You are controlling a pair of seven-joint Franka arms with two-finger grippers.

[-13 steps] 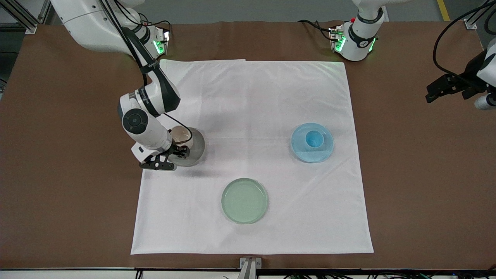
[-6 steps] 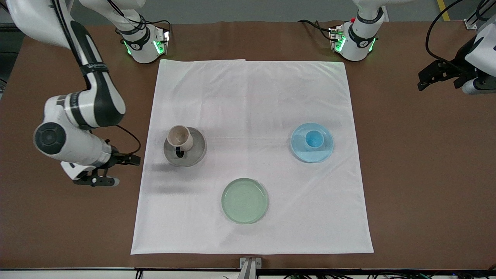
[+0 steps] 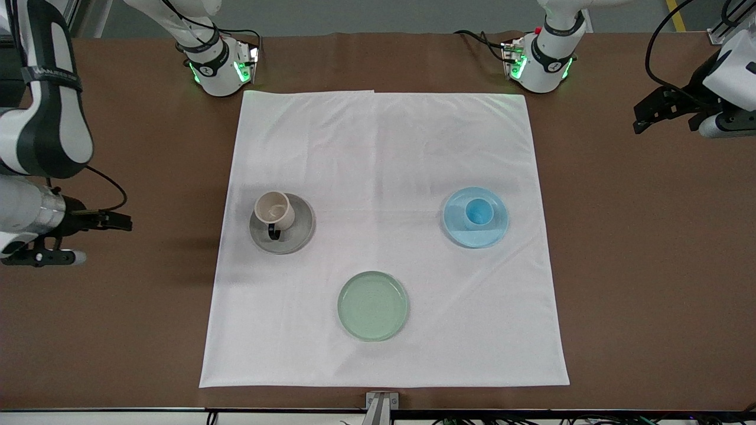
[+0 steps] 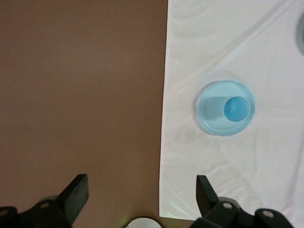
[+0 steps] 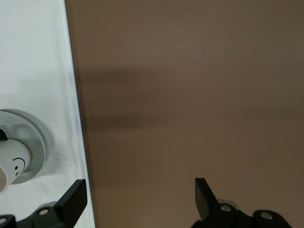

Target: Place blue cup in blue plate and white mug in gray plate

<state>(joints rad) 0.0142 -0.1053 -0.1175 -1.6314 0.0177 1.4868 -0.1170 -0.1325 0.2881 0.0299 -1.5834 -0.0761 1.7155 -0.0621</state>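
The small light-blue handleless blue cup (image 3: 478, 212) stands in the round light-blue blue plate (image 3: 472, 236), and the cream-white mug with a black loop handle, the white mug (image 3: 274, 210), stands upright in the round gray plate (image 3: 295, 236). Both placements look done. So each tool hangs wide open and empty over bare brown bench (image 3: 649, 265), well apart from its plate: the right tool (image 3: 77, 239) at its own end, the left tool (image 3: 664, 112) likewise.

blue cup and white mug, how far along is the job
Both placements look done: the blue cup stands in the blue plate, the white mug on the gray plate. Nothing is in hand: right gripper and left gripper are open over bare table. Nothing seems left.
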